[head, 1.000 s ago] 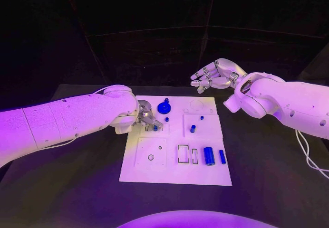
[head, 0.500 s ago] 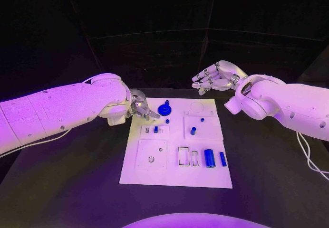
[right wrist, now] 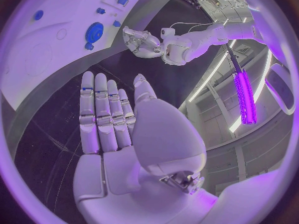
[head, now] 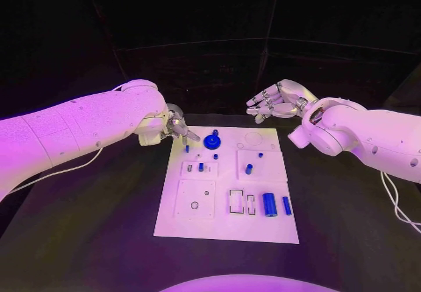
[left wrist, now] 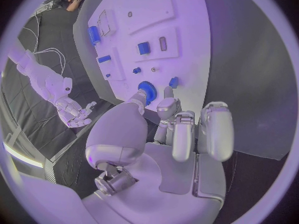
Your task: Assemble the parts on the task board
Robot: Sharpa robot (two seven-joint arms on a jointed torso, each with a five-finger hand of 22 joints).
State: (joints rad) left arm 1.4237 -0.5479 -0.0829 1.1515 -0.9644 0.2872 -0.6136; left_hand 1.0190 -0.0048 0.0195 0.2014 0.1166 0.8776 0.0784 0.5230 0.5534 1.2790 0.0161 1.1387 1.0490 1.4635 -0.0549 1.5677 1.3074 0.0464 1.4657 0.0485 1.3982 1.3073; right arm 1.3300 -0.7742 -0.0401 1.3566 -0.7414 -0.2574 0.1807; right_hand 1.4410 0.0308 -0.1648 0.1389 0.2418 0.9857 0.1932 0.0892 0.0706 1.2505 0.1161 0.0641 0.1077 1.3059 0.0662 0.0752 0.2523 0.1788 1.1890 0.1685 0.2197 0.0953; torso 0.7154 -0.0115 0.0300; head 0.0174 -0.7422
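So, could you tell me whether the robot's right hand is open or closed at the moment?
Open. The right hand holds nothing; its fingers lie straight, off the task board.

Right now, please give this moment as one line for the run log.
left hand: at task board far left corner, beside blue gear, holding unclear | right hand: open, beyond board | blue cylinder: lying on board
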